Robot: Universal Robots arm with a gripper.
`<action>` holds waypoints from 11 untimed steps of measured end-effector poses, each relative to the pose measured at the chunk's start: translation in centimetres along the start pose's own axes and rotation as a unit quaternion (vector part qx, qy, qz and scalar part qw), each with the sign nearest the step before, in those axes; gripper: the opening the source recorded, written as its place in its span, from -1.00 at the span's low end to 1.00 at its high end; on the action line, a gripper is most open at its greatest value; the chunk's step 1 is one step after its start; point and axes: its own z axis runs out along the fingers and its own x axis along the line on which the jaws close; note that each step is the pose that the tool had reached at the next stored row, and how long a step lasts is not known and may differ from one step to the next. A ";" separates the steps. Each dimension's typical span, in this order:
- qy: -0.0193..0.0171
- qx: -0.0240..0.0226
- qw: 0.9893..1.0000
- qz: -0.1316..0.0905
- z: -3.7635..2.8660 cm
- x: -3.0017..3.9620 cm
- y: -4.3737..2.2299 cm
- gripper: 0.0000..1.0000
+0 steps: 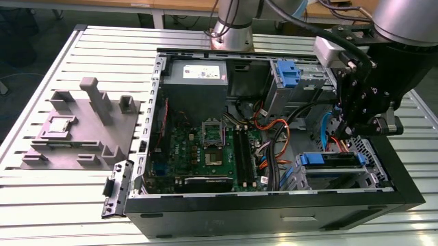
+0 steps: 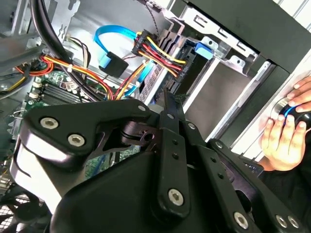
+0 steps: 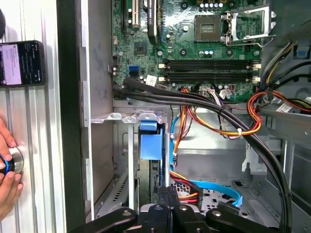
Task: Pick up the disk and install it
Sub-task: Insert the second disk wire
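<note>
The open computer case (image 1: 274,205) is lying on the bench (image 1: 55,205), and the disk (image 1: 333,165) is sitting in the drive cage at the exterior view's right. The hand (image 1: 362,128) is hovering just above it; its fingers are closed. A person's hand (image 2: 284,133) is resting beside the case.

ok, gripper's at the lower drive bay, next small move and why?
Probably a short, slow push straight into the bay. In the first wrist view the gripper sits just in front of the blue-framed disk, which stands in the drive bay; whether it is fully seated I cannot tell. Cables run close beside.
</note>
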 end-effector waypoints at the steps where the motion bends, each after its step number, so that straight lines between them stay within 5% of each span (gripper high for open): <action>1: 0.000 0.000 1.000 0.001 -0.01 -0.10 -0.05 -0.79; 11: 0.001 -0.003 1.000 0.006 -1.23 -0.78 -0.26 -0.79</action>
